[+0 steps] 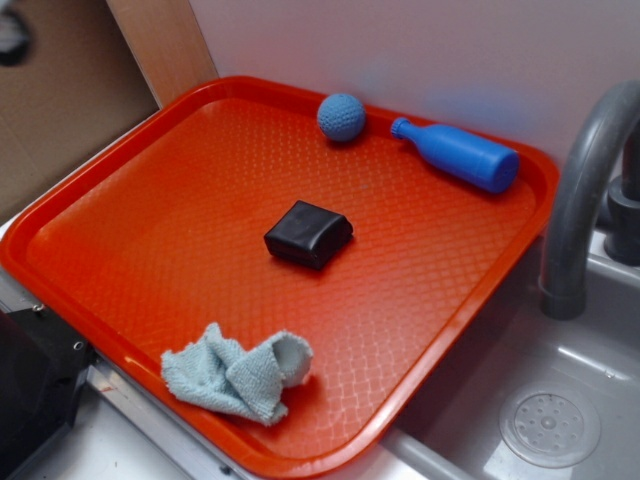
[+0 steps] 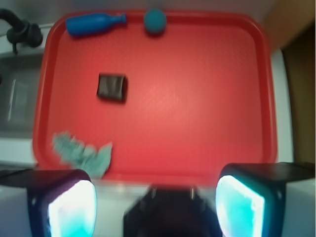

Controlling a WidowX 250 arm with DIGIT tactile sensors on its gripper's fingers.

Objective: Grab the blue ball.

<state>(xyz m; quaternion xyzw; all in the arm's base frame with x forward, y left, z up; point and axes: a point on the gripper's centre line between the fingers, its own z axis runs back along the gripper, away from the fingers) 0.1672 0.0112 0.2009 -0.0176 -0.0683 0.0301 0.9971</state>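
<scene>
**Fingers wide, ball at the far rim**

We see our gripper [image 2: 157, 205] with its fingers [image 2: 71, 207] spread wide and empty, above the near edge of the red tray [image 2: 207, 113]. The blue ball [image 2: 155, 21] lies far ahead of them, just beside the blue pin [image 2: 94, 23]. A black block [image 2: 112, 87] sits between, left of centre.

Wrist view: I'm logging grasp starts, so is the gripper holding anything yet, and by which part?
Nothing is held. The gripper is open and empty, above the tray's near edge; the blue ball sits untouched at the far rim.
</scene>
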